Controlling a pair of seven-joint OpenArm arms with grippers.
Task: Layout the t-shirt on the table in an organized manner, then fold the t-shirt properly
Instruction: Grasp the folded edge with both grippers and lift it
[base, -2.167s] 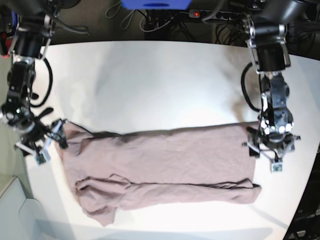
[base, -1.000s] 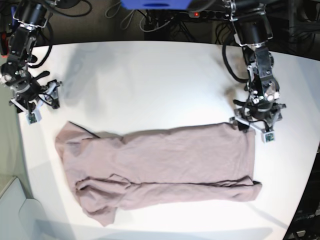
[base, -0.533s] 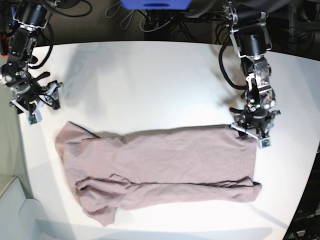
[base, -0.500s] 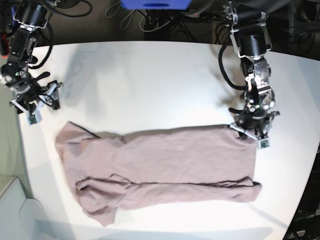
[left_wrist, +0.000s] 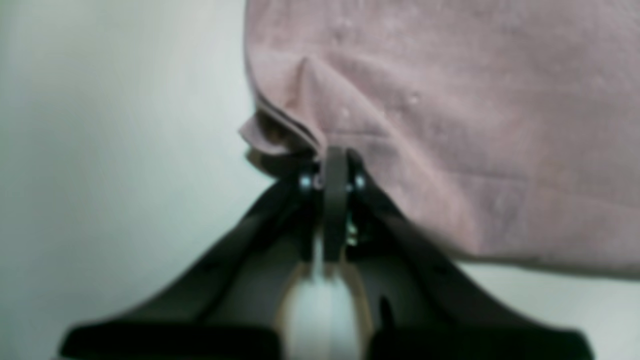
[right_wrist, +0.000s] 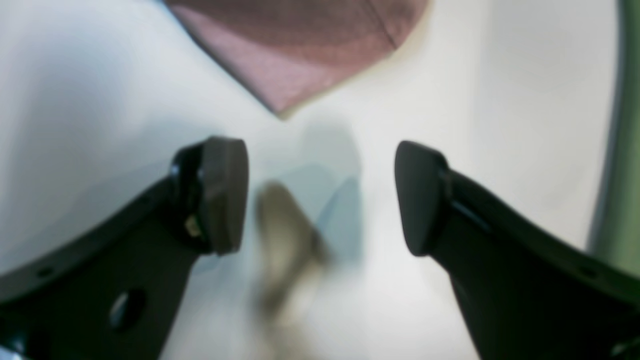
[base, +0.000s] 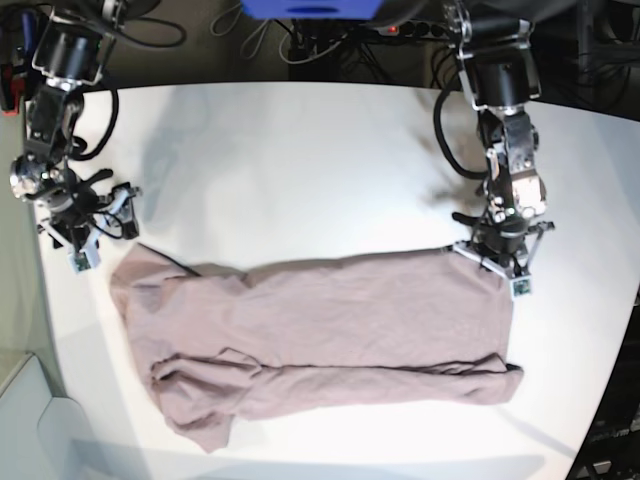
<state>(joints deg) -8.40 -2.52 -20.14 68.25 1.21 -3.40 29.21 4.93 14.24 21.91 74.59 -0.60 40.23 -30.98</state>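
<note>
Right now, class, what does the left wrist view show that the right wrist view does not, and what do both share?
Left wrist only: the left tool shut on a corner of the dusty mauve-pink cotton t-shirt. Right wrist only: the right tool open, short of a shirt corner, holding nothing. Both: pink cloth lying on the plain white tabletop.

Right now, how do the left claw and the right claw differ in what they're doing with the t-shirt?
The left claw is shut, pinching the t-shirt at a corner of its edge; the right claw is wide open and holds nothing. The left claw touches the cloth, while the right claw hangs over the bare table with a pointed tip of the shirt just ahead of it, untouched. Both have dark fingers and sit at opposite ends of the shirt.
</note>
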